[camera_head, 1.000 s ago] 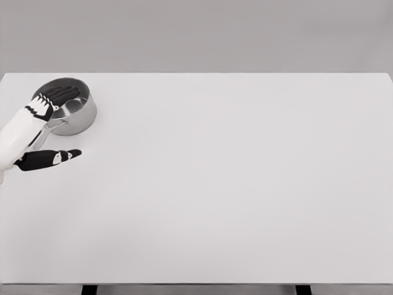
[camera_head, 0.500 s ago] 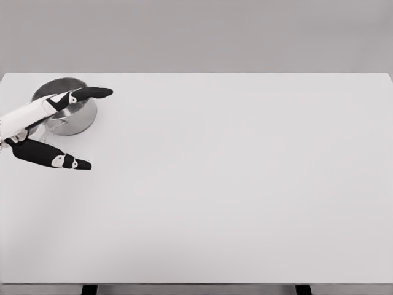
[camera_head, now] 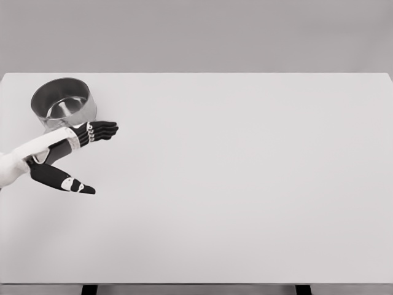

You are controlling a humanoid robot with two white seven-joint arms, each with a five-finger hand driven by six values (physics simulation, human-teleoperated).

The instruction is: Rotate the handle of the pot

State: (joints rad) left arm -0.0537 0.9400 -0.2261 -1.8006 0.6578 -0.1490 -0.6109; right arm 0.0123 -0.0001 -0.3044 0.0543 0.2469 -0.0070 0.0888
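Left robot hand (camera_head: 64, 153) lies just before pot (camera_head: 64, 102).

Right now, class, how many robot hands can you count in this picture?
1: the left hand is at the table's left edge, just in front of the pot. The right hand is out of view.

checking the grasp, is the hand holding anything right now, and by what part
Nothing is held. The left hand is open, fingers spread, just in front of the pot; its handle is hidden behind the arm.
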